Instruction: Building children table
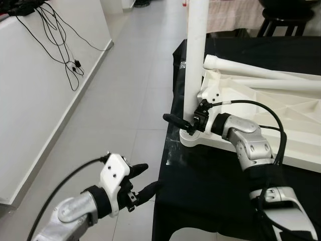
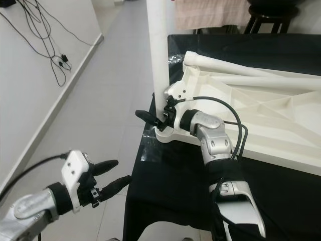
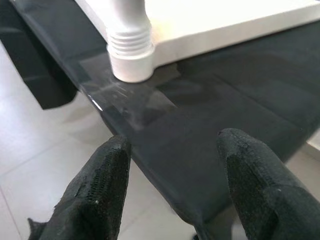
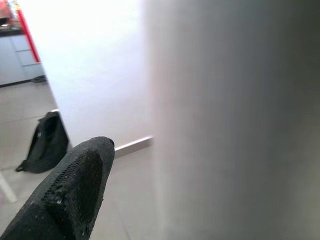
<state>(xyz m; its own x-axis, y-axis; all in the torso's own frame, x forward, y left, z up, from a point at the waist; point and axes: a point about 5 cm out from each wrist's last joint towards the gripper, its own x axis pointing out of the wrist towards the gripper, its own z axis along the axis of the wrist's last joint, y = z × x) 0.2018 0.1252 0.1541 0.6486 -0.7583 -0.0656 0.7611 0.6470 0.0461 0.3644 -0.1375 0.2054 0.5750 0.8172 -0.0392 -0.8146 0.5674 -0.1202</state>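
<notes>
A white wall (image 1: 45, 100) runs along the far left with black cables (image 1: 60, 40) hanging down it, above a grey tiled floor (image 1: 125, 100). Over that floor, just off the left edge of a black-covered work table (image 1: 200, 201), the left gripper (image 1: 145, 182) hovers with its two black fingers spread apart and holding nothing. It points towards the table's near-left corner, seemingly standing by to help.

On the black cover lies the white plastic children's tabletop (image 1: 281, 110), turned underside up so its ribs and corner sockets face the ceiling. It sits along the table's left edge. One white table leg (image 1: 195, 60) stands upright in the near-left corner socket (image 1: 193, 136), its ribbed collar resting at the tabletop's corner.

The right gripper (image 1: 188, 123) reaches across the tabletop to the base of this leg. One finger (image 1: 175, 119) projects past the leg's left side, and the leg sits close against the wrist camera, so the gripper appears closed round it, probably to steady or twist it home. Another white leg (image 1: 261, 68) lies loose across the far part of the tabletop.
</notes>
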